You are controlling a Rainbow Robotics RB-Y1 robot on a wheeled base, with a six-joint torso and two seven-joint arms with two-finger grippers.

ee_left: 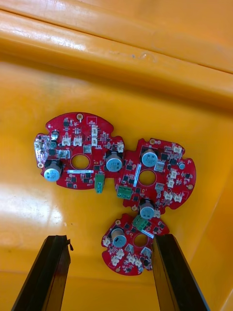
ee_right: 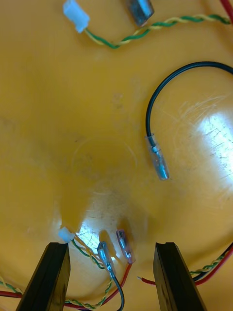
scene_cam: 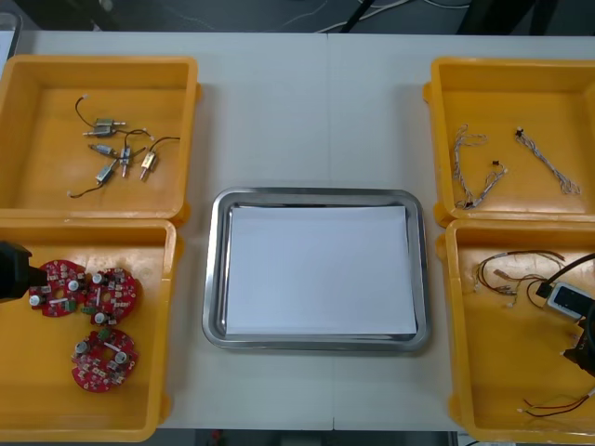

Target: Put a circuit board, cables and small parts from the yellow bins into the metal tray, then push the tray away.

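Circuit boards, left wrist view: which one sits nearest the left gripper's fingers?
The single board, closer than the side-by-side pair, partly between the open left gripper's fingers.

The light worktop (scene_cam: 316, 102) is carrying a tray (scene_cam: 216, 279) at its middle, with left bins (scene_cam: 37, 177) and right bins (scene_cam: 521, 88) sitting beside it, two each side.

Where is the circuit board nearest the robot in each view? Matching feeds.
Front view: nearest circuit board, in the left near bin.
Left wrist view: nearest circuit board, between the open left claw's fingertips.
Right wrist view: a black cable in the right near bin instead.
Shared landmark: the two side-by-side boards just beyond it.
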